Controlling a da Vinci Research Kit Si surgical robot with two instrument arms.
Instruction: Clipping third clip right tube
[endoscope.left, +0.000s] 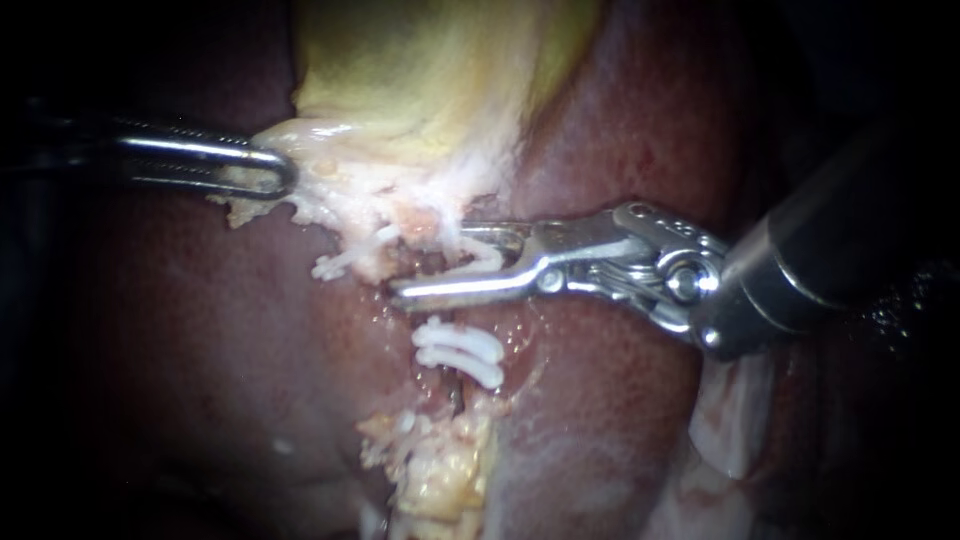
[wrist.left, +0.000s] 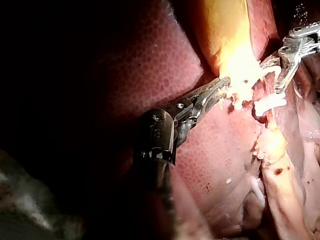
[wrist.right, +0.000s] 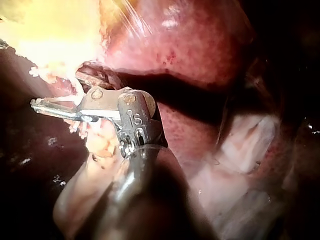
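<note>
1. Gripping a flap of pale tissue (endoscope.left: 330, 195), the left instrument (endoscope.left: 280, 172) comes in level from the left; its pincer is closed on the flap's edge just below the yellow gallbladder (endoscope.left: 420, 70).
2. Left wrist view agrees: the left instrument (wrist.left: 222, 86) has its pincer clamped on the whitish tissue (wrist.left: 240, 90) at the foot of the gallbladder (wrist.left: 225, 30).
3. Right instrument (endoscope.left: 435, 263) enters from the right, its shaft slanting down from the upper right. Pincer stands open, a clear gap between its two halves.
4. The upper half lies against the pale tissue; the lower half reaches further left, out over the liver (endoscope.left: 200, 330).
5. A curved white clip (endoscope.left: 482, 255) sits in that gap. Cannot tell whether both halves touch it.
6. The tube (endoscope.left: 455, 392) runs down from the pale tissue, passes through the open pincer and goes on into a lump of yellow fat (endoscope.left: 440, 470).
7. Two white clips (endoscope.left: 460, 352) sit side by side across the tube, just below the lower half of the pincer and apart from it.
8. One more white clip (endoscope.left: 345, 262) lies left of the open pincer, at the edge of the pale tissue.
9. Right wrist view: right instrument (wrist.right: 56, 90) shows the same open pincer, the long lower half pointing away from the shaft and pale tissue (wrist.right: 55, 65) just ahead of it.
</note>
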